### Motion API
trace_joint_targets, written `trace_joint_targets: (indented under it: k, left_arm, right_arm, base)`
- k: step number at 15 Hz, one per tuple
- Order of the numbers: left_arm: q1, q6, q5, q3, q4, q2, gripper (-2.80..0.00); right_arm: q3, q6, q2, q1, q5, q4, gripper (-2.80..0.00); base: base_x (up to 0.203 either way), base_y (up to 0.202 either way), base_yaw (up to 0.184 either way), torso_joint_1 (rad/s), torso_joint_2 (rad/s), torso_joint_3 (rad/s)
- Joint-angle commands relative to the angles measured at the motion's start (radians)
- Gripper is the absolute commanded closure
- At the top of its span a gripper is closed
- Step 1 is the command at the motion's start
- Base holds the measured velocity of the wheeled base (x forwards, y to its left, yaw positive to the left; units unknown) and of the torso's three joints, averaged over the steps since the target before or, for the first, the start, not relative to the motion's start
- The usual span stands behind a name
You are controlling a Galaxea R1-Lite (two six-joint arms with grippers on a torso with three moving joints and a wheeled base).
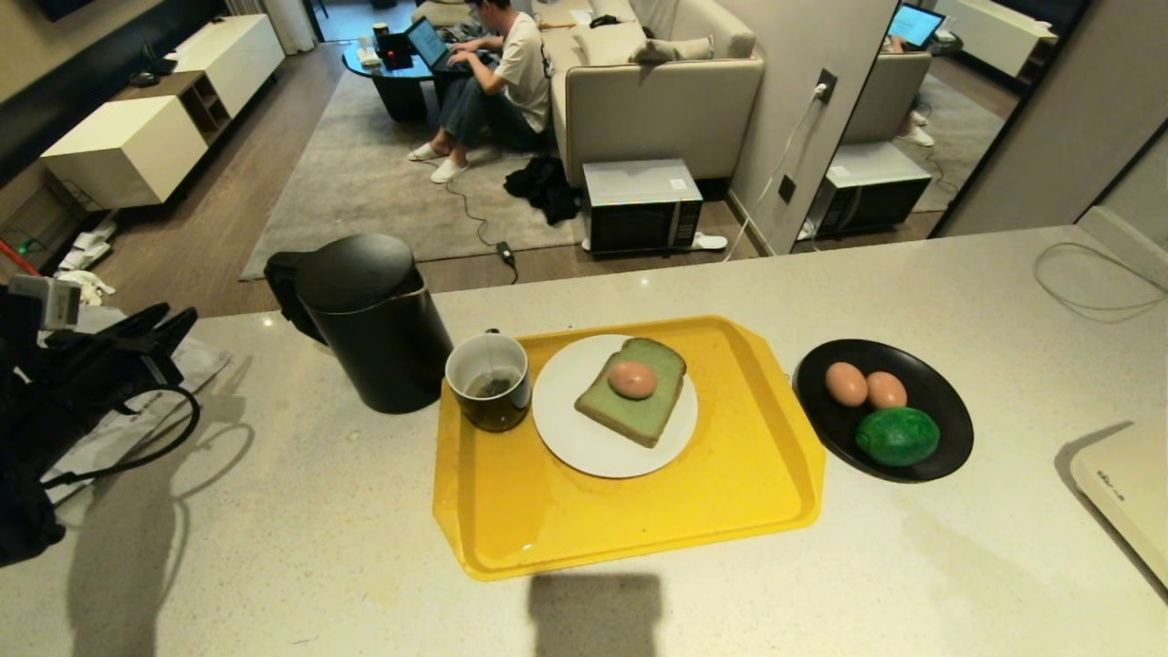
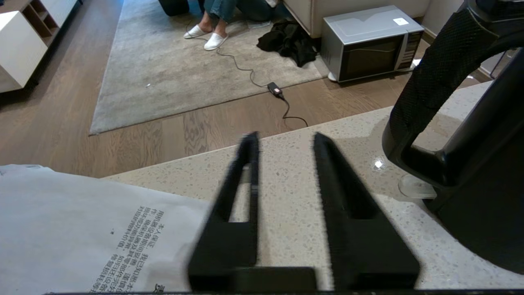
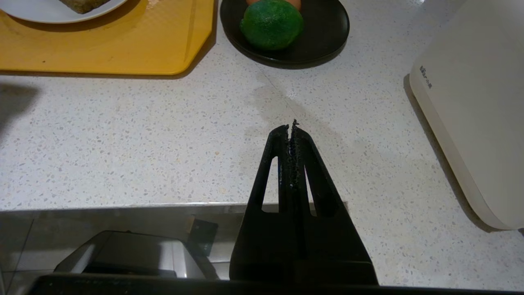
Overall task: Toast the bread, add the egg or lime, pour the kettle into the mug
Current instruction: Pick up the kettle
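Beside kettle (image 1: 374,319) handle: our left gripper (image 2: 284,141) half-open, empty. Right gripper (image 3: 290,128) closed, empty. Risk: we grip handle off-centre, kettle tips, floods mug (image 1: 489,380), tray (image 1: 630,511).

egg (image 1: 632,379) on bread (image 1: 631,392); kettle (image 1: 370,319) touching mug (image 1: 489,380).

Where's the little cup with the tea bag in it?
In the head view the mug sits on the far left corner of the yellow tray, between the black kettle and the white plate.
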Motion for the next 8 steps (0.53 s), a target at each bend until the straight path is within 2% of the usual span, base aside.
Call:
trace_joint_targets:
  k: [1, 4, 8]
  left_arm:
    - [-0.005, 0.0, -0.018, -0.006, 0.008, -0.003, -2.8]
    - [-0.016, 0.0, -0.064, -0.035, 0.056, -0.003, -2.8]
    - [-0.056, 0.0, -0.058, -0.046, 0.085, -0.01, -2.8]
  right_arm:
    - [0.0, -0.001, 0.001, 0.0, 0.001, 0.0, 0.0]
    - [0.0, -0.001, 0.001, 0.0, 0.001, 0.0, 0.0]
    - [0.0, -0.001, 0.001, 0.0, 0.001, 0.0, 0.0]
  base:
    - [0.0, 0.0, 0.0, 0.0, 0.0, 0.0]
    - [0.0, 0.0, 0.0, 0.0, 0.0, 0.0]
    - [0.0, 0.0, 0.0, 0.0, 0.0, 0.0]
